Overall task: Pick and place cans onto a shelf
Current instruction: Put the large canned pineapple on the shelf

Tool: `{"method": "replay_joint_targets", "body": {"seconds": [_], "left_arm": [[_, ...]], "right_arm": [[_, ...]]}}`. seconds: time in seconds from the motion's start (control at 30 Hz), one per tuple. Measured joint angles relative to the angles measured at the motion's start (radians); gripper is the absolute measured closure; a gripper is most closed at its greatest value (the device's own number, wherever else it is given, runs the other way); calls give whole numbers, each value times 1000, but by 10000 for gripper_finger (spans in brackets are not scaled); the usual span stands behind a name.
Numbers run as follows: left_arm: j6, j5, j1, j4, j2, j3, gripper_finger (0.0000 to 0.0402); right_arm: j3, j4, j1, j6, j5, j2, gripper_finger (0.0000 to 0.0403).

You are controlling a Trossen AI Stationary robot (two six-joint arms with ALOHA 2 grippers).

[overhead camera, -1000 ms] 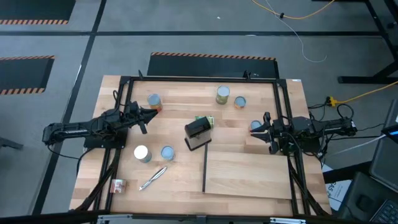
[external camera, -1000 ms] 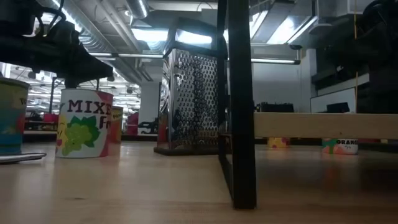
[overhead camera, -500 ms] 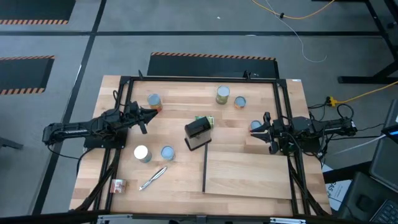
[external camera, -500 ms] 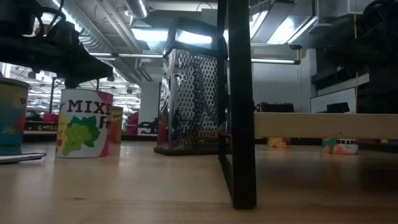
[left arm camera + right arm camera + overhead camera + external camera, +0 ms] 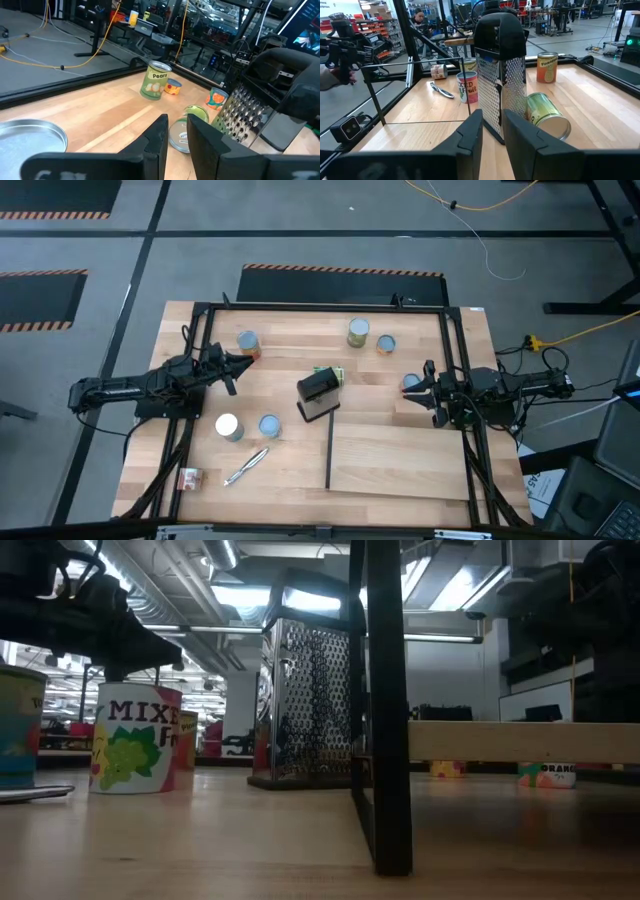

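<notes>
**Both tools idle at the bench edges, shelf carrying no cans**

My left tool (image 5: 240, 363) sits high over the bench (image 5: 280, 340), fingers (image 5: 156, 137) close together with only a thin gap and nothing between them. A silver-blue-topped can (image 5: 247, 341) stands just beside its tip. Ahead of it in the left wrist view: a fallen green can (image 5: 186, 131) on its side, then the box grater (image 5: 318, 395) beyond. The Pears can (image 5: 155, 80) stands well off, with a small orange-label can (image 5: 173, 86) next to it.

My right tool (image 5: 418, 390) rests on the opposite side, fingers (image 5: 472, 132) likewise nearly together, gripping nothing. A blue-topped can (image 5: 410, 382) sits right at its tip.

The shelf (image 5: 400, 460) lies just to the side of the right tool, near its arm. A white-topped can (image 5: 229, 427) and another blue-topped can (image 5: 268, 425) stand together, well apart from the left tool, with a silver tool-like utensil (image 5: 246, 466) past them.
</notes>
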Motion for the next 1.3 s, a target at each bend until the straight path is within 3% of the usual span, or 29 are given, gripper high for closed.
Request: {"method": "replay_joint_targets", "body": {"seconds": [0.6, 1.13, 1.3], "left_arm": [[181, 0, 0, 13, 0, 0, 337], [187, -2, 0, 13, 0, 0, 337], [187, -56, 0, 13, 0, 0, 337]], "right_arm": [[0, 4, 0, -26, 0, 0, 324], [0, 0, 0, -21, 0, 0, 324], [0, 1, 0, -21, 0, 0, 324]]}}
